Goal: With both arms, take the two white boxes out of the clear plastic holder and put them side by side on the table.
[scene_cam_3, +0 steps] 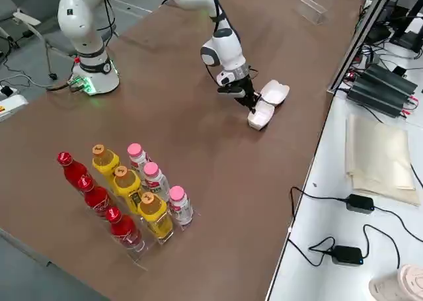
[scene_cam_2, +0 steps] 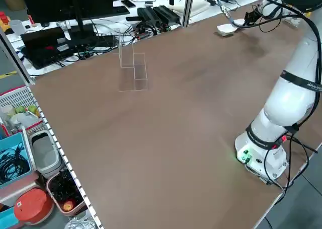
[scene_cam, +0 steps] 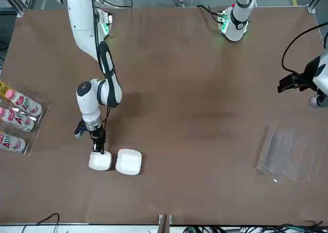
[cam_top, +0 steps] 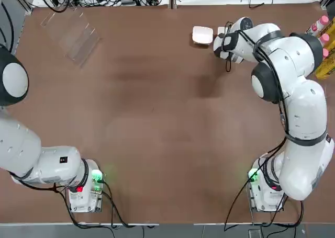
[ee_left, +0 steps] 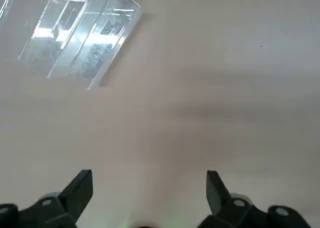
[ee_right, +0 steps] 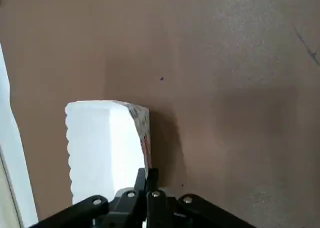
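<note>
right gripper: lowered at the table's far edge; its fingers are seen pressed together at the edge of one white box, which seems to be pinched by a thin rim or flap, though this cannot be told for certain.
smaller white box: set on the table under the right gripper's fingertips.
larger white box: laid just beside the smaller one, with a small gap between them.
clear plastic holder: found at the far left corner of the table, well apart from both boxes, with nothing seen in it.
left gripper: held above bare table near the holder, fingers spread wide, nothing held.
bottles: kept in a rack near the right arm's side.
</note>
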You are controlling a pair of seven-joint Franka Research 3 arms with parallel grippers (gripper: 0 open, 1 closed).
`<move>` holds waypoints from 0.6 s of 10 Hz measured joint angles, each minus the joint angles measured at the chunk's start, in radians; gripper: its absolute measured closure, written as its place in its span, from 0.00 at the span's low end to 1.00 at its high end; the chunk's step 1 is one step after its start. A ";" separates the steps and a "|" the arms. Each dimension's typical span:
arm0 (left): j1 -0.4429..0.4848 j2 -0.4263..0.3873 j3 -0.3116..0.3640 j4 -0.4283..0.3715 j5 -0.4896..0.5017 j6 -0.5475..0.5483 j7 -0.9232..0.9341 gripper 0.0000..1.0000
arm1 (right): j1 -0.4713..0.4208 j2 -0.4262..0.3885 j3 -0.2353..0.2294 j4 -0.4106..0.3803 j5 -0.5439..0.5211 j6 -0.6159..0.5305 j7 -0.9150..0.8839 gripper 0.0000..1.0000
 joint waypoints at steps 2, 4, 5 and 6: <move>0.004 0.000 0.000 0.001 0.000 0.000 0.000 0.00 | -0.001 0.005 0.000 0.003 0.000 0.003 0.000 0.91; 0.004 0.000 0.000 0.002 0.000 0.000 0.000 0.00 | -0.004 0.006 0.000 0.005 0.001 0.003 0.001 0.80; 0.004 -0.001 0.000 0.004 0.000 0.000 0.000 0.00 | -0.007 0.006 0.000 0.006 0.001 0.003 0.001 0.73; 0.004 -0.003 0.000 0.007 0.000 0.000 0.000 0.00 | -0.010 0.006 0.000 0.006 0.001 0.003 0.001 0.68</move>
